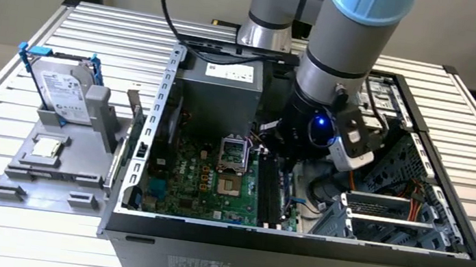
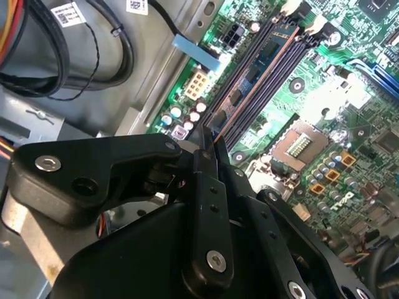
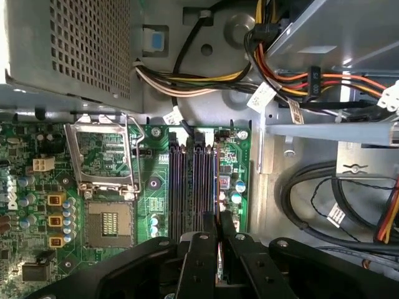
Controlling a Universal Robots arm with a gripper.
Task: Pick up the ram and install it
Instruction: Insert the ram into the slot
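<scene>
I see the gripper (image 2: 211, 140) deep inside the computer case (image 1: 297, 241), its fingers (image 3: 206, 249) pinching the ram (image 2: 252, 78), which is above the motherboard slots (image 3: 193, 187).

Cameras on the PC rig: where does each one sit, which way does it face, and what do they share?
Exterior view: off the arm, above the open computer case, looking down; shows the arm and gripper over the motherboard.
First wrist view: on the arm, facing down past the gripper at the RAM slots.
Second wrist view: on the arm, looking along the ram held in the gripper.
Shared: both wrist views show the CPU socket and slots.
</scene>
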